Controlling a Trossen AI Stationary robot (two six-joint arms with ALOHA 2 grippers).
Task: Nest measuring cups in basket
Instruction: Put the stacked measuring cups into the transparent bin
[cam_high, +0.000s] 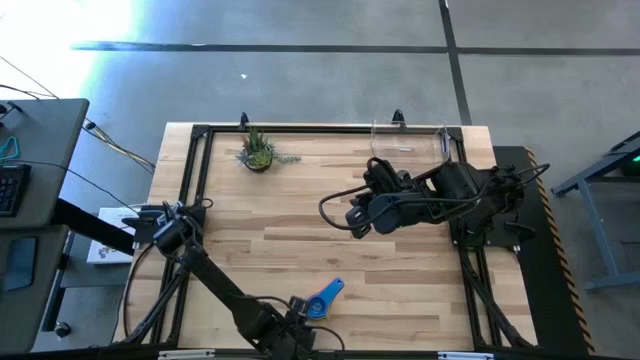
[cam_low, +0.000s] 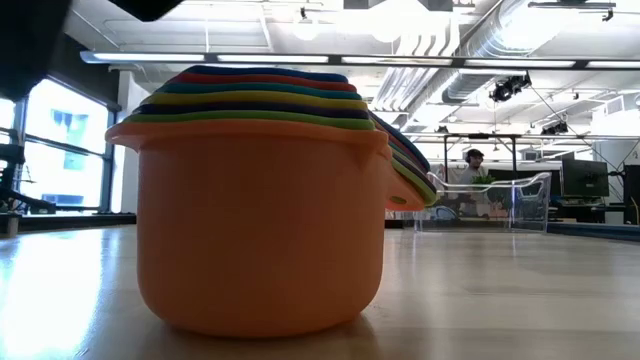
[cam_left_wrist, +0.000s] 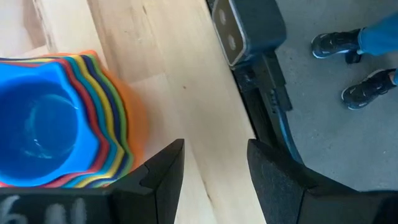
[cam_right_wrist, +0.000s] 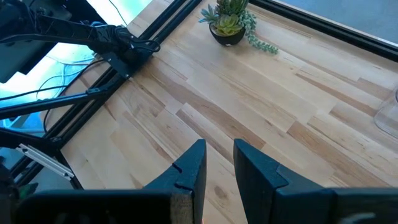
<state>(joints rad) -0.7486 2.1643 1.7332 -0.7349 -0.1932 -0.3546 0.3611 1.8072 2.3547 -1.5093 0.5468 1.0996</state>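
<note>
While the left gripper gapes released, measuring cups sit nested just beside it.

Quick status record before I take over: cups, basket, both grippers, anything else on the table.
measuring cups: nested in one stack, orange outermost, blue innermost, standing on the table near its front edge
basket: clear, at the far edge, no cups visible in it
left gripper: open, beside the stack, holding nothing
right gripper: fingers slightly apart, nothing between them, over mid-table
potted plant: far side, left of the basket
table: wooden
</note>
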